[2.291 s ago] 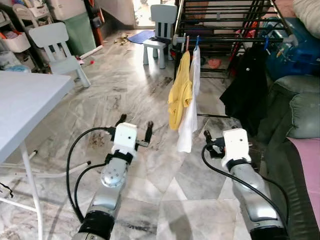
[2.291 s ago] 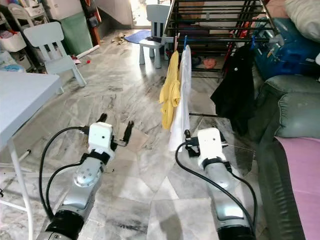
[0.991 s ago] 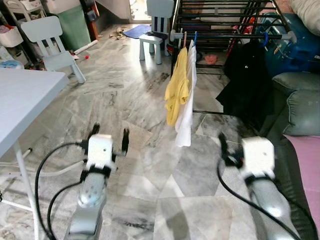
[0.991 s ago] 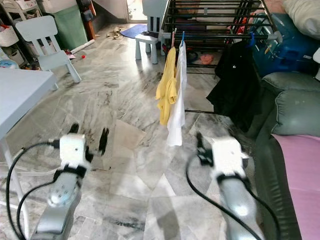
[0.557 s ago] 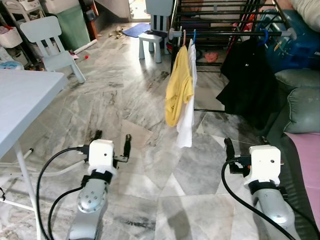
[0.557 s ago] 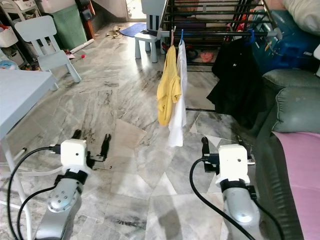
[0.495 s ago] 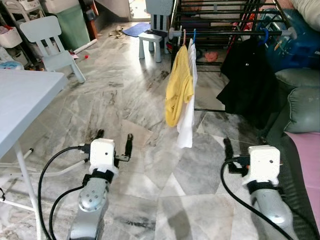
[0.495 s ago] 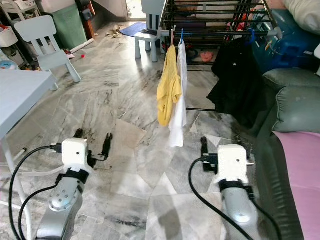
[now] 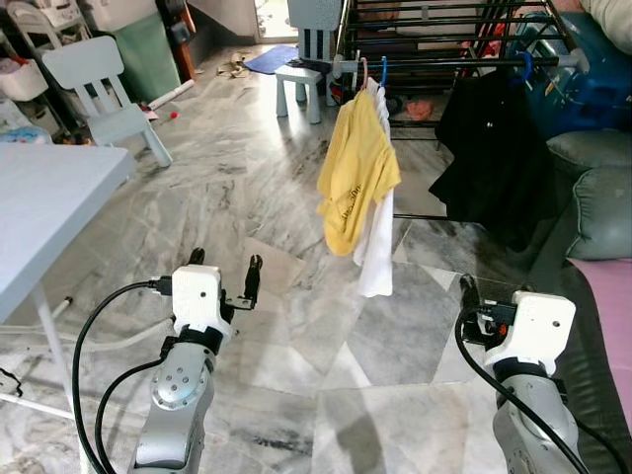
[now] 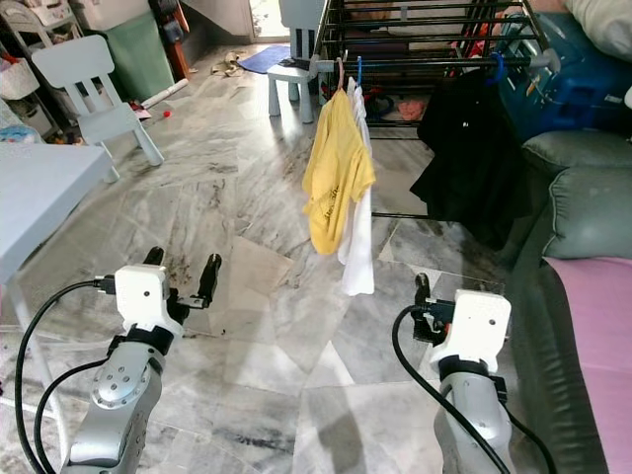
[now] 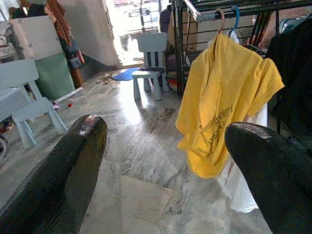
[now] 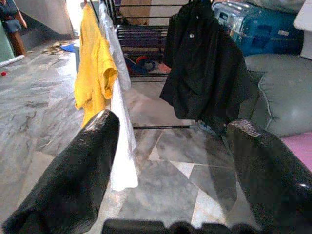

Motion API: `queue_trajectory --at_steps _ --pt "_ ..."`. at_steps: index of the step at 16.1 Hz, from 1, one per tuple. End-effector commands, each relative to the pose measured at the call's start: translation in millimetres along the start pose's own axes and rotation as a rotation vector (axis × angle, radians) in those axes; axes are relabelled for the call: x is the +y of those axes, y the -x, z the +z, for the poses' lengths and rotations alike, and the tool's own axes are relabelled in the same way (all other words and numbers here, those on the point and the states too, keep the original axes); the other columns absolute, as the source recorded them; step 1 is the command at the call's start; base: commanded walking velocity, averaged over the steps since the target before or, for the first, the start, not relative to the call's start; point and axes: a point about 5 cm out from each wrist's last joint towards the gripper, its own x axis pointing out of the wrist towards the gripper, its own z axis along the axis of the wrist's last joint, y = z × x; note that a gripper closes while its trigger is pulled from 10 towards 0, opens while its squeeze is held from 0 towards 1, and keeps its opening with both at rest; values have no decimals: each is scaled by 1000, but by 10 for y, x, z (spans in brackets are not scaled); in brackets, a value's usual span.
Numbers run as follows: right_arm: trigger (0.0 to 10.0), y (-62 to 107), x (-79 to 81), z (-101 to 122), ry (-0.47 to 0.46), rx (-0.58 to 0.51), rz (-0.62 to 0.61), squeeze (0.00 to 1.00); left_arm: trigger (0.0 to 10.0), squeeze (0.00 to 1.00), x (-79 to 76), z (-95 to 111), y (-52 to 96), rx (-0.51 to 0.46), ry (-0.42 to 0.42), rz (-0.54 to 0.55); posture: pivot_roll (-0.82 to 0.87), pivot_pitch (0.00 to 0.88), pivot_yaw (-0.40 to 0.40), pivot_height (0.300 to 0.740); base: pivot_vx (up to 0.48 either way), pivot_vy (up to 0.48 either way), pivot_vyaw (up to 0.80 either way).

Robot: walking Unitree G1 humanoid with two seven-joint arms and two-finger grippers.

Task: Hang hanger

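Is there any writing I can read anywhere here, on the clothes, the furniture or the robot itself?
Yellow shirt: a short line of dark print near the hem, too small and creased to read.
Black garment: a small pale mark on the chest, too small to tell whether it is writing.
Nothing readable on the drying rack, the chairs or the robot's arms.
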Motion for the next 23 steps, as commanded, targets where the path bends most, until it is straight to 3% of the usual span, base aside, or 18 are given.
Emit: queue_trajectory --at_steps 1,2,3,4,9,13,17,18,19,20,21,23 --pt "0 -11 13 -22 7 12 -5 0 10000 0 25 -24 -33 18 -17 2 -144 55 85 740 0 0 0" --pt "0 -21 18 -28 14 16 -3 0 10000 0 27 -24 -44 19 -15 2 -143 56 83 740 0 0 0" --pt "10000 -58 44 -26 37 22 15 0 10000 0 23 -18 -53 13 23 -10 -136 65 77 740 0 0 0" --pt "10000 -85 60 -9 39 17 25 1000 10000 1000 23 -9 -48 9 32 -14 -131 75 74 740 0 0 0" --pt "10000 -172 84 92 63 -22 58 1000 10000 1000 -12 -32 -11 17 50 0 -144 104 81 740 0 0 0" --pt "10000 -282 43 173 101 -55 29 1000 10000 1000 -112 148 -98 -57 21 -58 -149 123 72 740 0 0 0" --pt "10000 -231 78 90 77 -3 45 1000 10000 1000 -148 24 -59 5 57 -68 -148 120 70 740 0 0 0" --pt "10000 -218 87 84 71 4 47 1000 10000 0 -166 20 -52 10 65 -84 -144 117 73 740 0 0 0" --pt "10000 -184 114 47 74 18 57 1000 10000 0 -190 3 -37 24 82 -113 -137 104 70 740 0 0 0" --pt "10000 -163 132 4 71 35 64 890 10000 0 -192 -14 -26 31 93 -118 -137 104 70 740 0 0 0" --pt "10000 -148 155 -45 63 54 69 0 10000 0 -188 -35 -21 41 99 -126 -132 87 71 740 0 0 0" --pt "10000 -147 170 -74 109 67 104 0 10000 0 -225 -22 -49 35 101 -153 -130 77 71 740 0 0 0"
